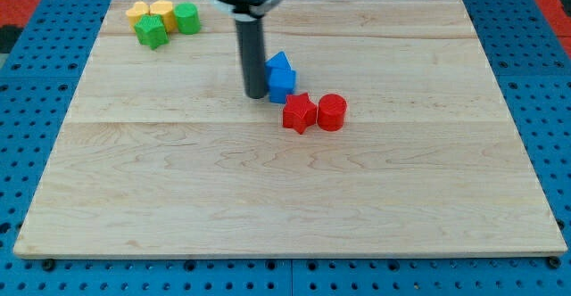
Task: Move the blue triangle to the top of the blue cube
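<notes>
End effector is a straight dark rod, no jaws, so nothing to open or close; my tip (pixel 256 95) rests on the table (pixel 178 198) pressed against the left side of the blue pair, clamped on nothing. Small blue triangle block (pixel 278 62) sits just right of the rod and slightly toward the table's top edge. Blue cube (pixel 282 84) is directly below it, touching it, level with my tip. So the triangle already lies on the cube's top side, or very nearly; judging from this, task looks close to done. Key relation: triangle is up and to the right of my tip, so any further nudge rightward risks shoving the cube too. Red star-shaped block (pixel 300 112) and red cylinder (pixel 332 111) sit just below the cube, star nearly touching it. Yellow blocks (pixel 149 12) and green blocks (pixel 169 25) cluster at the table's top left corner, well apart.
</notes>
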Robot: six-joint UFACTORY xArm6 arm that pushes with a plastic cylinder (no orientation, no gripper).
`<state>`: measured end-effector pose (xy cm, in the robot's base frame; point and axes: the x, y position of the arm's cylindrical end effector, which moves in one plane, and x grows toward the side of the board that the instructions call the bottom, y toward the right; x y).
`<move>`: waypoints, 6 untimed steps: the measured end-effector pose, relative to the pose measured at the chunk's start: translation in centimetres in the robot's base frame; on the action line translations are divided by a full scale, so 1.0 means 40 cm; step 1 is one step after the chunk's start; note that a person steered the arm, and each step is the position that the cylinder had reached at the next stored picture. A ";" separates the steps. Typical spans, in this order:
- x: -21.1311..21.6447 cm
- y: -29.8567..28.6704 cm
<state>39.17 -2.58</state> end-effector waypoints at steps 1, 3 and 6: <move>-0.046 0.057; -0.052 -0.063; -0.119 0.038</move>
